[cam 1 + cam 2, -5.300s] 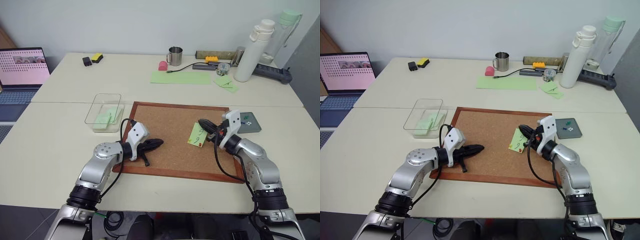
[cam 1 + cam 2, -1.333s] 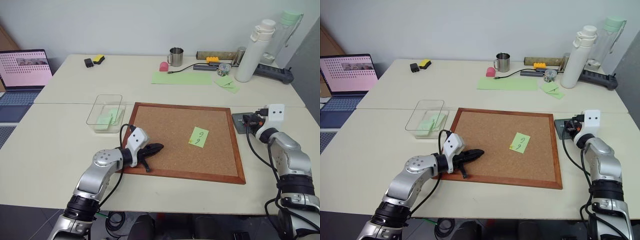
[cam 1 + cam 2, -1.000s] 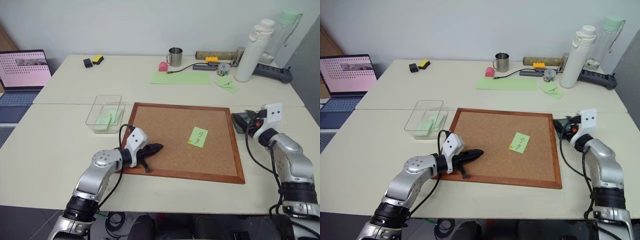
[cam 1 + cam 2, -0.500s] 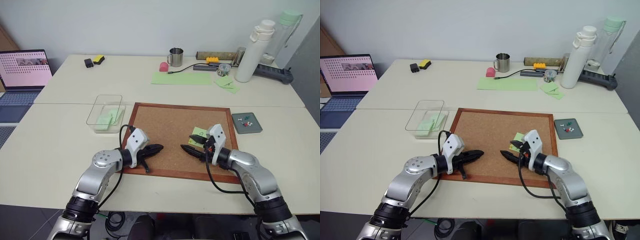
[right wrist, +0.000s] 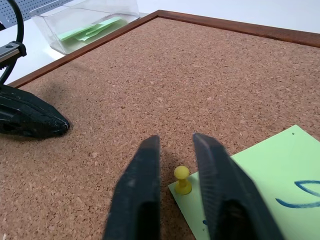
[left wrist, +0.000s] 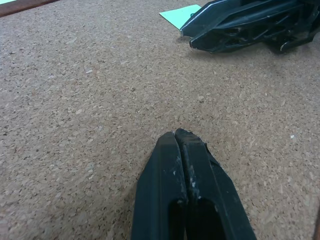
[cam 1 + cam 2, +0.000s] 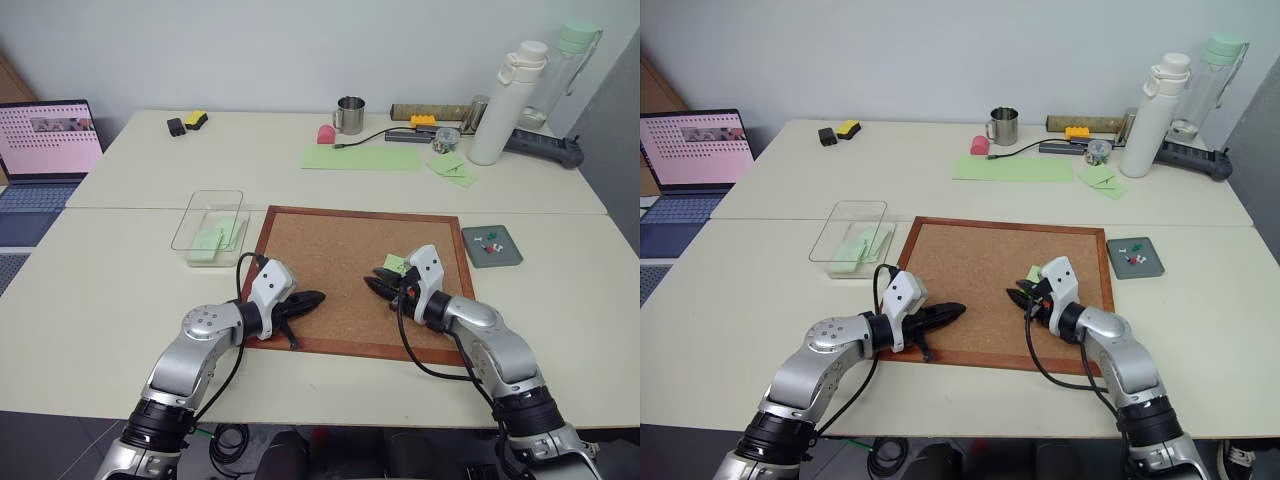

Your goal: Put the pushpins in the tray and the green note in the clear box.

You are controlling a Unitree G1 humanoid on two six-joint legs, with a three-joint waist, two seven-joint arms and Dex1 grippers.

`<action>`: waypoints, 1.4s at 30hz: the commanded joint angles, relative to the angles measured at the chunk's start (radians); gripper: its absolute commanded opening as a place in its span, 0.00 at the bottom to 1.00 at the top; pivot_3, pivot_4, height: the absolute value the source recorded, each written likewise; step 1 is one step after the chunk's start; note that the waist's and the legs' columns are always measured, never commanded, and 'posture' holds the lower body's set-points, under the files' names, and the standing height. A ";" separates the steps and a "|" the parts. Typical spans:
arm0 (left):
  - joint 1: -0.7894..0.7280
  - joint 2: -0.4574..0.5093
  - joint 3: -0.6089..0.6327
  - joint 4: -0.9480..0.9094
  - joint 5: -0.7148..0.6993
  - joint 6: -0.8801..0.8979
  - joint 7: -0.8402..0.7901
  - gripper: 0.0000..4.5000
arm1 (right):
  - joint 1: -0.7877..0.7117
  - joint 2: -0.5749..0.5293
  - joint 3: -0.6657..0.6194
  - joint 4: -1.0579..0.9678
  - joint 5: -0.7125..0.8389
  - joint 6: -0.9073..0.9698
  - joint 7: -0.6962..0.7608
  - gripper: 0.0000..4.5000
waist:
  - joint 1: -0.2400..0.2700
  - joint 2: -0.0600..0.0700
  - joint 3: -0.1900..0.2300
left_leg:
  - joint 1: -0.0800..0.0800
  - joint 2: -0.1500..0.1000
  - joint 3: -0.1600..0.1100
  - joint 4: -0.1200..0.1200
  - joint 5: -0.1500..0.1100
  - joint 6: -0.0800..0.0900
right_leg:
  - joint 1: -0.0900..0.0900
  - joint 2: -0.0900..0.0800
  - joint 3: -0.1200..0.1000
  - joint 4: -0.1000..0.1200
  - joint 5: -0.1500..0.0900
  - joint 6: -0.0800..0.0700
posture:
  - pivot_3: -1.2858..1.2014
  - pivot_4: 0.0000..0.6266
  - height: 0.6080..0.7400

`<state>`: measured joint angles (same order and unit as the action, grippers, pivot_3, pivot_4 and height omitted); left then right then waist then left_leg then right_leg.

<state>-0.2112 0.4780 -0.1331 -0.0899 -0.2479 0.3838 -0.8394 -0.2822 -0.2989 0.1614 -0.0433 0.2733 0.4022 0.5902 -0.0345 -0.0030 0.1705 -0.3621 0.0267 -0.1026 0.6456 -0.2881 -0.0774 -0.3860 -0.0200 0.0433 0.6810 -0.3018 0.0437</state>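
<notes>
Right wrist view, item one: your right gripper (image 5: 176, 165) has come across from the tray side and now straddles a yellow pushpin (image 5: 182, 179) that pins the corner of the green note (image 5: 260, 185) to the corkboard (image 5: 200, 75); its fingers have narrowed from wide to a slim gap, one each side of the pin head, not visibly touching it. Item two, bearing on the task: this reads as the start of the next pin pull, and the note cannot go to the clear box (image 7: 208, 228) until that pin is out. Item three: the tray (image 7: 493, 246), well apart to the right beyond the board frame, already holds a few small pushpins (image 7: 485, 239). Item four: your left gripper (image 7: 312, 298) stays fully closed and empty over the board's near left part, unmoved against the earlier frames.
</notes>
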 commanded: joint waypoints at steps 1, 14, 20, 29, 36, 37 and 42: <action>0.026 0.011 -0.020 0.007 0.010 0.026 -0.001 0.00 | 0.022 -0.030 0.006 -0.007 -0.043 -0.038 0.010 0.01 | 0.000 0.000 0.000 | 0.000 0.000 0.000 0.000 0.000 0.000 | 0.000 0.000 0.000 0.000 0.000 0.000 | 0.52 0.24 1.00; 0.013 0.010 -0.024 0.032 0.012 0.017 -0.006 0.00 | -0.037 -0.118 -0.064 -0.235 -0.001 -0.022 0.047 0.01 | 0.002 0.000 0.000 | -0.001 0.000 0.000 0.000 0.000 0.000 | -0.001 0.000 0.000 0.000 0.000 0.000 | 0.52 0.24 1.00; -0.106 -0.071 0.152 -0.004 -0.290 0.275 0.012 0.19 | -0.038 -0.252 0.044 -0.208 -0.157 -0.182 0.146 0.00 | 0.002 -0.001 0.000 | -0.001 0.000 -0.001 0.000 0.000 0.000 | 0.000 0.000 -0.001 0.000 0.000 0.000 | 0.52 0.24 1.00; -0.284 -0.079 0.321 0.015 -0.660 0.686 0.047 0.57 | -0.099 -0.322 0.136 -0.189 -0.275 -0.413 0.265 0.00 | -0.010 -0.008 0.004 | -0.002 0.000 -0.002 0.001 0.000 -0.001 | -0.001 0.000 -0.001 -0.001 0.000 0.000 | 0.52 0.24 1.00; -0.335 -0.110 0.318 0.062 -0.722 0.801 0.104 0.74 | -0.157 -0.303 0.171 -0.219 -0.310 -0.467 0.300 0.00 | -0.008 -0.008 0.005 | -0.002 0.000 -0.003 0.001 0.001 -0.001 | -0.001 0.000 -0.002 0.000 0.000 0.000 | 0.52 0.24 1.00; -0.339 -0.112 0.312 0.065 -0.725 0.809 0.106 0.74 | -0.162 -0.298 0.174 -0.229 -0.311 -0.465 0.300 0.00 | -0.007 -0.008 0.005 | -0.002 0.000 -0.003 0.001 0.001 -0.002 | -0.001 0.000 -0.002 0.000 0.000 0.000 | 0.52 0.24 1.00; -0.344 -0.144 0.287 0.069 -0.709 0.793 0.114 0.74 | -0.178 -0.274 0.193 -0.267 -0.328 -0.472 0.313 0.00 | -0.006 -0.009 0.005 | -0.003 0.000 -0.003 0.001 0.003 -0.005 | -0.001 0.000 -0.002 0.000 0.000 0.000 | 0.52 0.24 1.00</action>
<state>-0.5351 0.3478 0.1632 -0.0200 -0.9428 1.1911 -0.7279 -0.4382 -0.5838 0.3442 -0.2476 -0.0548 -0.0464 0.8942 -0.0407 -0.0115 0.1757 -0.3647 0.0263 -0.1056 0.6469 -0.2854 -0.0822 -0.3872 -0.0205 0.0414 0.6808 -0.3019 0.0438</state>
